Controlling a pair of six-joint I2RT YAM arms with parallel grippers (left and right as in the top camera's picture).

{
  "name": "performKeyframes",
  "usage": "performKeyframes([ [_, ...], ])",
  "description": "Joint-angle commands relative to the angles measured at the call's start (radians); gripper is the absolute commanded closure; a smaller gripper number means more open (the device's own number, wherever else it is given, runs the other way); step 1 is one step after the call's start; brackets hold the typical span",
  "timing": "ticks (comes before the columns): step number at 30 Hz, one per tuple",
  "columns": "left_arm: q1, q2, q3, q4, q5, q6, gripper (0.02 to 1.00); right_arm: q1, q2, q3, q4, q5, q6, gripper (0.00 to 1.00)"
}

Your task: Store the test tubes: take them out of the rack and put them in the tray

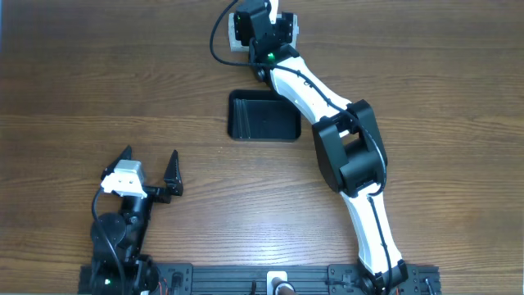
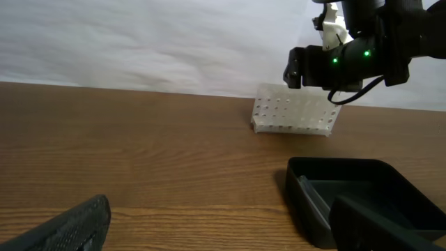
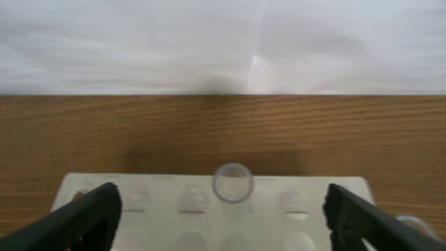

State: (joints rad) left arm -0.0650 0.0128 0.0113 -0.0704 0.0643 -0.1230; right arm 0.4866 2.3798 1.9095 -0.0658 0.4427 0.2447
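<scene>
Right end effector [image 3: 221, 196] spread over perforated white rack [image 3: 164, 185]; round clear tube [image 3: 232, 183] seated inside.

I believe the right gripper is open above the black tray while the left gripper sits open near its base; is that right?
Not quite: the right wrist view shows the right gripper open above the white rack, not the black tray. The left gripper does sit open near its base.
</scene>
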Motion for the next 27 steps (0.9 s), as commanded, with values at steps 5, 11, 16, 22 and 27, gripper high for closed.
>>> performKeyframes([
  [5, 0.005, -0.007, -0.005, -0.001, 0.006, 0.014, 0.02, -0.015, 0.012, 0.034, 0.008, -0.016, -0.054, 0.294],
  [11, 0.005, -0.007, -0.005, -0.001, 0.006, 0.014, 0.02, -0.02, 0.013, 0.034, -0.003, -0.016, -0.071, 0.485],
  [16, 0.005, -0.007, -0.005, -0.001, 0.006, 0.014, 0.018, -0.028, 0.019, 0.034, -0.01, -0.016, -0.07, 0.599],
  [22, 0.005, -0.007, -0.005, -0.001, 0.006, 0.014, 0.018, -0.03, 0.026, 0.034, -0.009, -0.016, -0.07, 0.72],
  [27, 0.005, -0.007, -0.005, -0.001, 0.006, 0.014, 0.018, -0.032, 0.027, 0.034, -0.006, -0.027, -0.07, 0.748],
])
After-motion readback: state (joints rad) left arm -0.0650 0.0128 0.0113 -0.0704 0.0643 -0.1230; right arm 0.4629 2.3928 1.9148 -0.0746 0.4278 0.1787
